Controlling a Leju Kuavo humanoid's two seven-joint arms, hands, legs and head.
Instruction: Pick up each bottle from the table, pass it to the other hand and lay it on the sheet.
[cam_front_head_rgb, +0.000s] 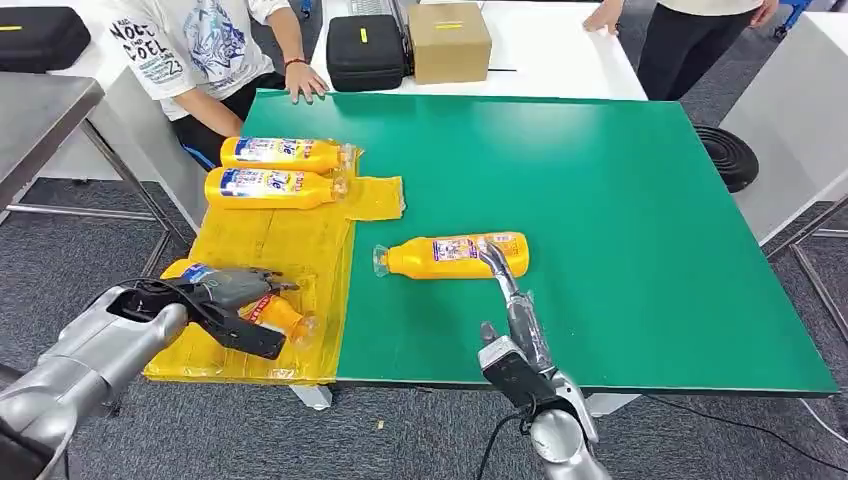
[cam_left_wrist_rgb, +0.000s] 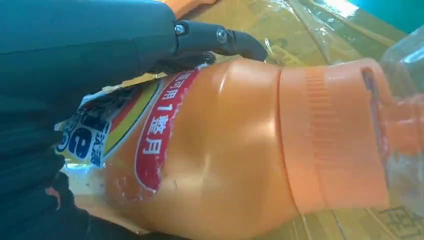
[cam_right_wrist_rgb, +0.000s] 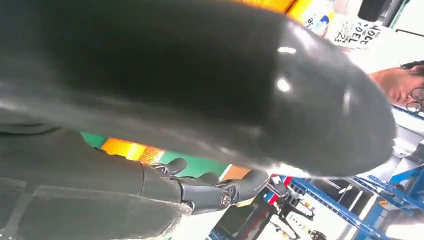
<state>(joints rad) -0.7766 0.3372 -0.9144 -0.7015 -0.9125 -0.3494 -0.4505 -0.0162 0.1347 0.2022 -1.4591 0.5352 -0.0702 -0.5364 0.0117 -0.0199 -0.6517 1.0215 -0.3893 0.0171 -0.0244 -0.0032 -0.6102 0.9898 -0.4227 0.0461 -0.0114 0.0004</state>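
Left hand (cam_front_head_rgb: 235, 295) is open around an orange plastic bottle with a blue-and-red label (cam_left_wrist_rgb: 215, 155), fingers (cam_left_wrist_rgb: 220, 40) over its body, low over the near end of the yellow plastic sheet (cam_front_head_rgb: 250, 250). Two matching bottles (cam_front_head_rgb: 275, 170) are lying side by side at the sheet's far end. Right hand (cam_front_head_rgb: 505, 290) is still and open in front of a fourth orange bottle (cam_front_head_rgb: 450, 256) lying on the green surface (cam_front_head_rgb: 620, 200).

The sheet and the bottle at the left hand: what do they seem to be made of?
Sheet: probably thin glossy plastic film; it wrinkles and reflects light. Bottle: apparently smooth orange plastic with a ribbed collar, clear cap and printed label; its side shines near the left hand.
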